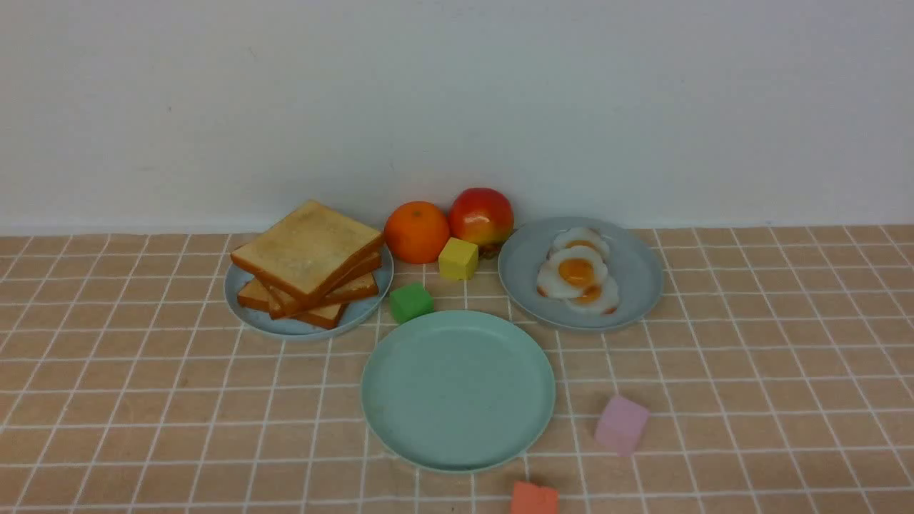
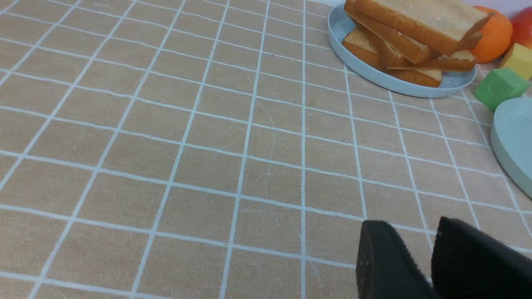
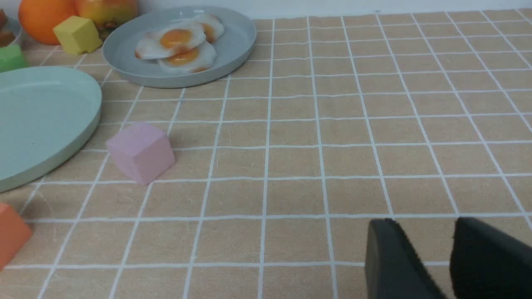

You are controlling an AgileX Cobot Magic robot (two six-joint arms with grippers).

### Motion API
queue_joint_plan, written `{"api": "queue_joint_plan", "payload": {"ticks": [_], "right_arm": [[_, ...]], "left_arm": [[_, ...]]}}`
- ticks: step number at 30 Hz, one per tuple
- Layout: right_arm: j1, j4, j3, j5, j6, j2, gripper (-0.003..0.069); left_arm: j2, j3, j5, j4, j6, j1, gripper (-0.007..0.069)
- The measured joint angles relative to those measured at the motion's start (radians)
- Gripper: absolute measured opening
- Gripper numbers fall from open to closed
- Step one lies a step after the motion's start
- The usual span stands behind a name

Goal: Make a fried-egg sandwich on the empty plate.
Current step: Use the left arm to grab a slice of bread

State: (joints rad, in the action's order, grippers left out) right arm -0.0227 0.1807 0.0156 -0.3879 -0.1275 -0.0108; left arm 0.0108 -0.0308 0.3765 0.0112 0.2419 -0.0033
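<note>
The empty mint-green plate point(image 1: 457, 435) lies at the front middle of the checked cloth. Behind it to the left, several toast slices point(image 1: 308, 250) are stacked on a grey-blue plate point(image 1: 285, 328). Behind it to the right, three overlapping fried eggs point(image 1: 577, 271) lie on another grey-blue plate point(image 1: 635, 271). Neither arm shows in the front view. In the left wrist view my left gripper point(image 2: 411, 226) hovers open over bare cloth, well short of the toast point(image 2: 415, 20). In the right wrist view my right gripper point(image 3: 424, 224) is open over bare cloth, far from the eggs point(image 3: 174, 41).
An orange point(image 1: 416, 232) and a red apple point(image 1: 481, 216) stand against the white wall. A yellow cube point(image 1: 458, 258) and a green cube point(image 1: 410, 301) sit between the back plates. A pink cube point(image 1: 622, 425) and an orange-red cube point(image 1: 533, 498) lie by the mint-green plate.
</note>
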Motion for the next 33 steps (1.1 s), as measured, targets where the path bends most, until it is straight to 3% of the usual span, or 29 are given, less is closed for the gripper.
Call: {"api": "queue_joint_plan", "payload": {"ticks": [18,28,33], "right_arm": [[0.000,0.000,0.000,0.000,0.000,0.000,0.0239],[0.000,0.000,0.000,0.000,0.000,0.000,0.0239],[0.000,0.000,0.000,0.000,0.000,0.000,0.0239]], "left_arm": [[0.000,0.000,-0.024,0.011,0.006,0.000,0.0198],[0.000,0.000,-0.358,0.484,0.302,0.000,0.0207],[0.000,0.002,-0.409,0.537,0.320,0.000,0.0205]]}}
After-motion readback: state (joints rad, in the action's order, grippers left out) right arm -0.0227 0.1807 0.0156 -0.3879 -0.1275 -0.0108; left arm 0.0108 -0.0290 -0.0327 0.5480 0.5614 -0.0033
